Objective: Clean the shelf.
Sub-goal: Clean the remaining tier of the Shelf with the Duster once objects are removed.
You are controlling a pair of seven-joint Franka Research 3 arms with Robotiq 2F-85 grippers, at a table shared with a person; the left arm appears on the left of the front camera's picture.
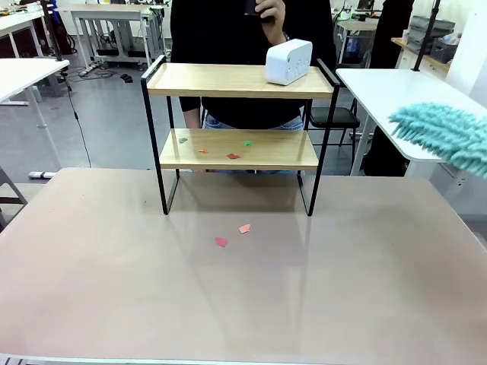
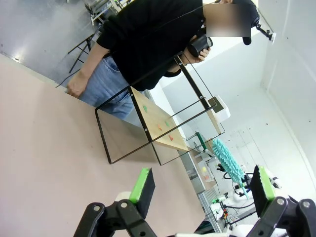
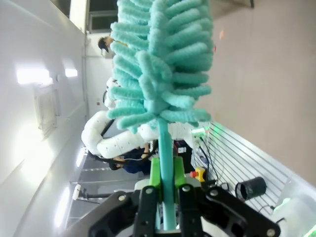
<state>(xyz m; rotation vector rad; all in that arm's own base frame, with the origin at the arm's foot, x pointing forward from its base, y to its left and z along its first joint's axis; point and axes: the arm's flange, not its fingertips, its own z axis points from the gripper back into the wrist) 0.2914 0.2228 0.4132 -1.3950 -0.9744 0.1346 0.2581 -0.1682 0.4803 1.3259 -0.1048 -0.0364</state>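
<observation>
The right pincer [image 3: 165, 183] is clamped on the thin handle of a teal duster [image 3: 163, 64], its green pads pressing the handle from both sides while the fluffy head stands straight out beyond the fingertips. From the front, the duster [image 1: 445, 137] hangs in the air at the right edge, above the bench [image 1: 114, 266] and well apart from the shelf [image 1: 213, 78].

The left pincer [image 2: 201, 183] stands wide open with nothing between its green pads, held above the bench and aimed at the shelf [image 2: 158, 121] from the side.

The shelf stands upright at the far middle of the bench, just in front of a person [image 1: 228, 30] in a black top. A white box-shaped device [image 1: 289, 62] sits at the right end of the upper board. On the lower board lie small paper scraps: a green scrap [image 1: 183, 140] at the left, an orange scrap [image 1: 202, 150] next to it, then a red scrap [image 1: 233, 156] and another green one [image 1: 246, 142] near the middle. Two more scraps lie on the bench in front of the shelf, a red one [image 1: 221, 242] and an orange one [image 1: 244, 228] just beside it.

The person's raised hand [image 2: 200, 47] holds a dark object; the other hand [image 2: 76, 88] rests at the bench's far edge.
</observation>
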